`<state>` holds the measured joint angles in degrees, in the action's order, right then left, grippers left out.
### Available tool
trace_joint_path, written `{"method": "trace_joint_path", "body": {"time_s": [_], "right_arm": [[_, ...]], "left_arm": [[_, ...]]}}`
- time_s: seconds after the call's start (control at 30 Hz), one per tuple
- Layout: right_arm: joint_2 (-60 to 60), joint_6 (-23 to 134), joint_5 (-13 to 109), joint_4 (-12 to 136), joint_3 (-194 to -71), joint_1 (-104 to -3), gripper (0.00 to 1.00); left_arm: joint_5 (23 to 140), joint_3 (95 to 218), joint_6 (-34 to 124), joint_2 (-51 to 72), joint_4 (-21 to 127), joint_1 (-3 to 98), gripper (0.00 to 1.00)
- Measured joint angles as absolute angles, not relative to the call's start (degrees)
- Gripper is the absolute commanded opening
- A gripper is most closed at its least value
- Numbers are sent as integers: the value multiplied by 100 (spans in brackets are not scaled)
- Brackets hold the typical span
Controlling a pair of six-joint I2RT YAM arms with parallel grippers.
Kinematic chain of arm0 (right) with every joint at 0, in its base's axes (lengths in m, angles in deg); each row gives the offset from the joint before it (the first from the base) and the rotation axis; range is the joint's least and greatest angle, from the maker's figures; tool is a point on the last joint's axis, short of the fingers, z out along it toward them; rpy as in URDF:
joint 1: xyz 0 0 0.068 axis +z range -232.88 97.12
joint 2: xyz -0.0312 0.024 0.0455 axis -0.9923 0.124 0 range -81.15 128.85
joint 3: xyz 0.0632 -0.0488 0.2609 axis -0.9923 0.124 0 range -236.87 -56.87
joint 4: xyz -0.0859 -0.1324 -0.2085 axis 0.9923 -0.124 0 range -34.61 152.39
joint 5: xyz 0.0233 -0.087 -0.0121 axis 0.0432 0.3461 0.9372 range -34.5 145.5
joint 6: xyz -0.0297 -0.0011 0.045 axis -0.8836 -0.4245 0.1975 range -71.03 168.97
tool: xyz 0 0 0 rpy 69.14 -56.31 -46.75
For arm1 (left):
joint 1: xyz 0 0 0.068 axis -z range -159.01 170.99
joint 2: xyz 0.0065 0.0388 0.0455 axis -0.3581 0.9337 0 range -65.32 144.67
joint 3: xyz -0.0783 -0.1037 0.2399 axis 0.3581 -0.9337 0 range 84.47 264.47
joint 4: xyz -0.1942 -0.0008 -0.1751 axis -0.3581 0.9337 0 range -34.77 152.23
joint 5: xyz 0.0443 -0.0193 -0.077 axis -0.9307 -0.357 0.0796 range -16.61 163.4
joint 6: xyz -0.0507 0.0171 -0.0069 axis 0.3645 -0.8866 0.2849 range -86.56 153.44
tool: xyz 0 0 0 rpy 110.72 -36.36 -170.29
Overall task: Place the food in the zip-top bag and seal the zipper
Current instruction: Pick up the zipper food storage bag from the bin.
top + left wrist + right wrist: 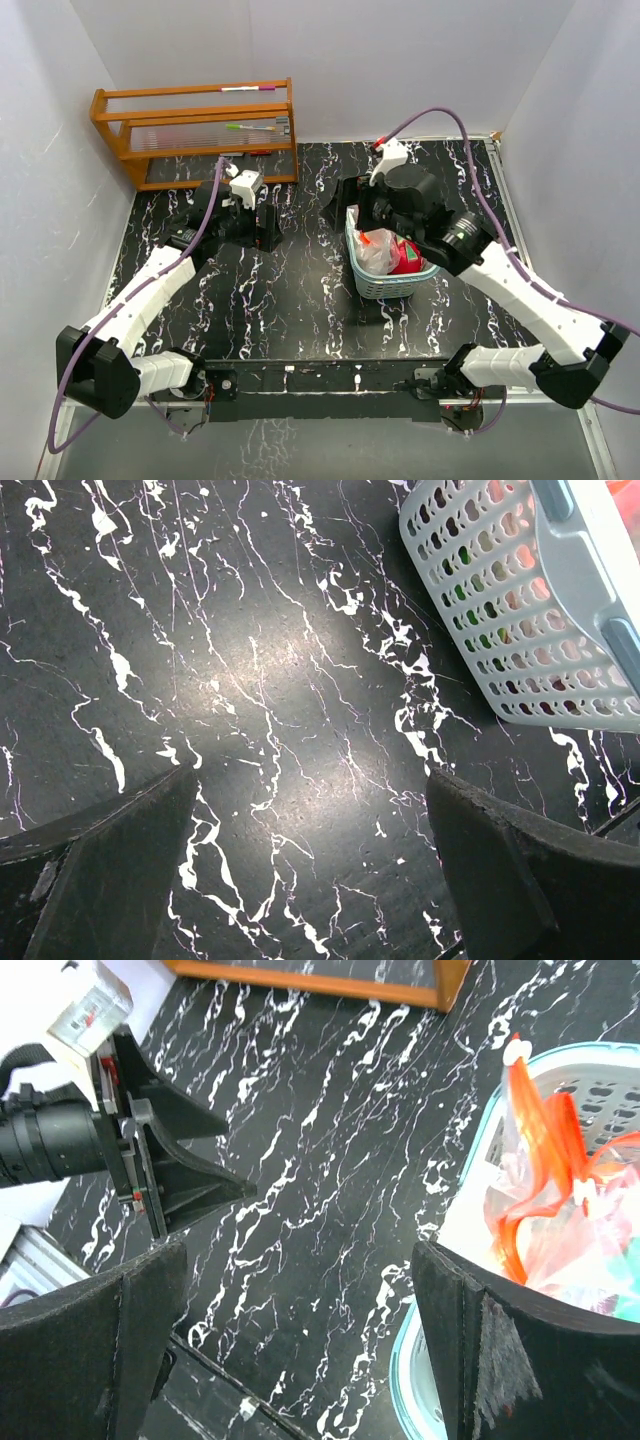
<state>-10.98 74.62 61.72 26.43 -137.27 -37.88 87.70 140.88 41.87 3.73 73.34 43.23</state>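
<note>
The zip-top bag (378,250) lies crumpled inside a pale teal lattice basket (372,285). Its red-orange zipper (533,1140) is twisted and stands up from the basket in the right wrist view. A red piece of food (408,258) shows in the basket beside the bag. Green and red shapes (470,615) show through the basket's lattice in the left wrist view. My right gripper (345,205) is open and empty at the basket's far left corner, over the table (297,1252). My left gripper (265,225) is open and empty over bare table (310,780), left of the basket.
A wooden rack (195,130) with pens on it stands at the back left. White walls close in the black marbled table (300,300) on three sides. The left gripper (150,1175) shows in the right wrist view, facing the right one.
</note>
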Motion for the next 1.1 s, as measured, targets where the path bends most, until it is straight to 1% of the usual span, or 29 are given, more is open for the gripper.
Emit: {"method": "trace_joint_path", "body": {"time_s": [0.13, 0.27, 0.3, 0.37, 0.47, 0.6, 0.67, 0.9, 1.1], "right_arm": [[-1614, 7327, 6336, 2973, -13413, -3791, 98], [-1955, 7064, 6701, 3067, -13364, -3788, 89], [-1887, 7003, 6839, 3023, -13447, -3788, 86], [-1627, 6944, 7151, 2896, -13653, -3788, 84], [-1032, 6900, 7689, 2647, -13911, -3788, 83], [-206, 6887, 8218, 2264, -13876, -3788, 85], [21, 6883, 8415, 2120, -13797, -3788, 86], [133, 6844, 8981, 1991, -13769, -3832, 87], [259, 6688, 8900, 2168, -13743, -4210, 87]], "left_arm": [[8792, 14094, 4204, 362, 7349, 4325, 97], [8822, 14094, 4221, 297, 7349, 4325, 97], [8829, 14094, 4224, 275, 7347, 4325, 97], [8849, 14094, 4235, 225, 7345, 4325, 97], [8873, 14090, 4259, 181, 7325, 4325, 97], [8923, 14015, 4309, 135, 7279, 4325, 97], [8945, 13928, 4337, 89, 7240, 4325, 97], [9015, 13782, 4374, 52, 7194, 4325, 97], [9026, 13714, 4377, 43, 7150, 4325, 97]]}}
